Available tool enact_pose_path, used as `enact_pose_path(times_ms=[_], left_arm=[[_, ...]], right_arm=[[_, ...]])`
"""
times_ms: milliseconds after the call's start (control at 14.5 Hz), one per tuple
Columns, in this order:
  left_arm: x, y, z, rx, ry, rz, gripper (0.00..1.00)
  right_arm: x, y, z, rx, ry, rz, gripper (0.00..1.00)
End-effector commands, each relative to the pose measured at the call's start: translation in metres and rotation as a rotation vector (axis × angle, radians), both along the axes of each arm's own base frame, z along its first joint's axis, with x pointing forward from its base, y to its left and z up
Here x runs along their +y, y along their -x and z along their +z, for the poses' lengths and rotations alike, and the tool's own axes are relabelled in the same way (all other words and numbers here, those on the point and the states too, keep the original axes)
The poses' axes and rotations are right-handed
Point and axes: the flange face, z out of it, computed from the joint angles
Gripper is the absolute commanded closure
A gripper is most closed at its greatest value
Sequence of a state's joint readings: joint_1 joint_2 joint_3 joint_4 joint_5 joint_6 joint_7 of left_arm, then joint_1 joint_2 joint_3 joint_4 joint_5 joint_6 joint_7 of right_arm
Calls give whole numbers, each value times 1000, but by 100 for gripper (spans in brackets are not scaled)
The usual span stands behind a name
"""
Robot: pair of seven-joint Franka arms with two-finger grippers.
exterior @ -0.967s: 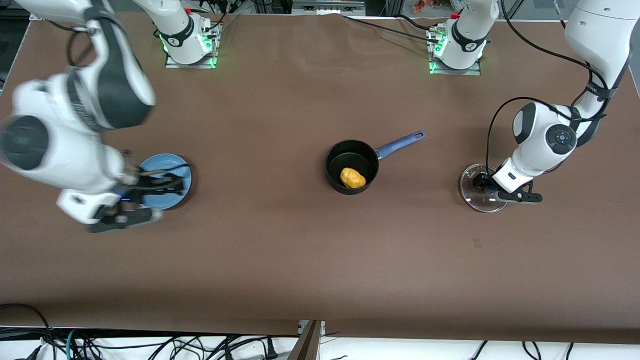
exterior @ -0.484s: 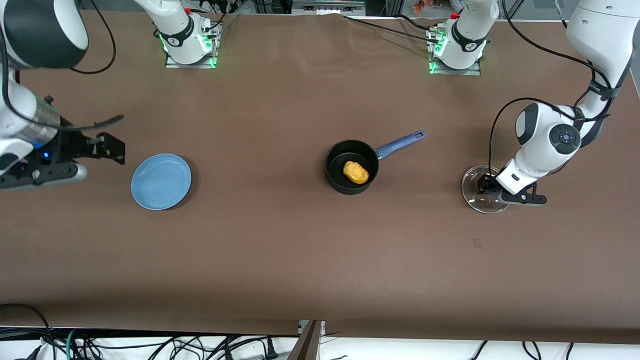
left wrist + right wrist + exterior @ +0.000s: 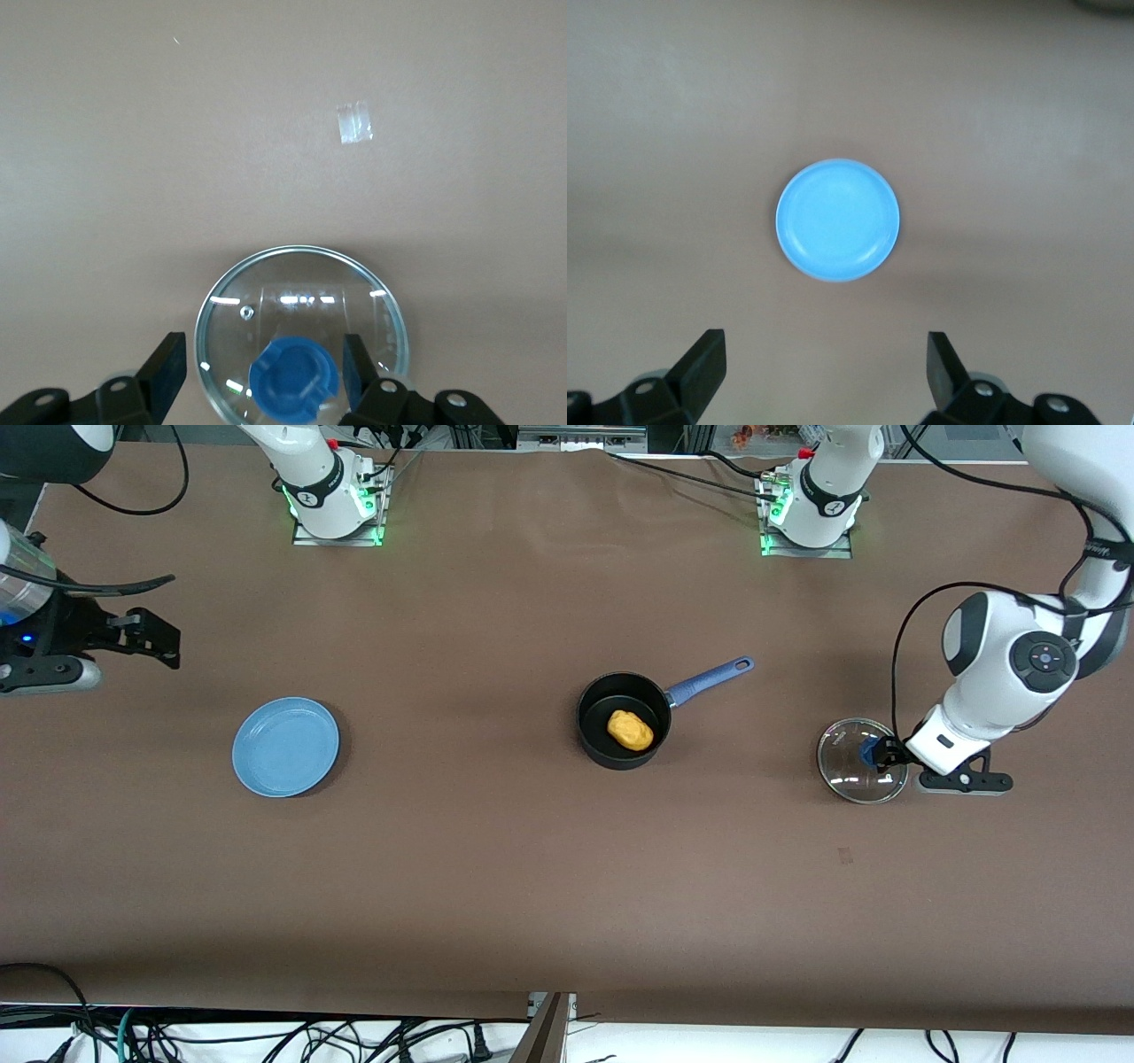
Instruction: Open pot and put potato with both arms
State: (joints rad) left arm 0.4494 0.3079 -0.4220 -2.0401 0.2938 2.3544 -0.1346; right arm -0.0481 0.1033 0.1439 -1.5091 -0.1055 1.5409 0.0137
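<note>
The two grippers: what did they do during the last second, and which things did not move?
The right gripper left the blue plate and drew back toward the right arm's end of the table, jaws open. The left gripper opened off the knob of the lid and began rising. The potato settled slightly in the pot. Pot, lid and plate stayed put.

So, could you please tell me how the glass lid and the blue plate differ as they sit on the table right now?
The glass lid is clear with a blue knob; the blue plate is opaque, plain blue, with no knob. The lid lies toward the left arm's end of the table, the plate toward the right arm's end. The open left claw is up above the lid's knob; the open right claw is up over bare table, apart from the plate. Both are round and lie flat.
</note>
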Motion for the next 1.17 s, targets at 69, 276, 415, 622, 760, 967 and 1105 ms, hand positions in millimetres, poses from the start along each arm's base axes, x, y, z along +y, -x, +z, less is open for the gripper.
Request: enact_pose_path(times_ms=[69,276,415,622,760,967,1105], left_arm=[[-13,-20,71,28,61,80,21],[-29,-32,137,77,62,71,21],[-27,-35,185,95,69,88,20],[-27,-35,228,97,129,112,14],[-24,-35,239,91,130,115,8],[-22,-33,249,95,127,118,0],[-22,-30,261,99,126,119,0]], right_arm=[[8,11,-1,19,-31,-86,0],[12,4,-2,15,-48,-80,0],[14,3,1,5,-50,-77,0],[10,3,1,3,-50,-81,0],[12,2,-1,3,-50,-80,0],[13,1,-2,7,-52,-78,0],[14,1,-2,5,-52,-77,0]])
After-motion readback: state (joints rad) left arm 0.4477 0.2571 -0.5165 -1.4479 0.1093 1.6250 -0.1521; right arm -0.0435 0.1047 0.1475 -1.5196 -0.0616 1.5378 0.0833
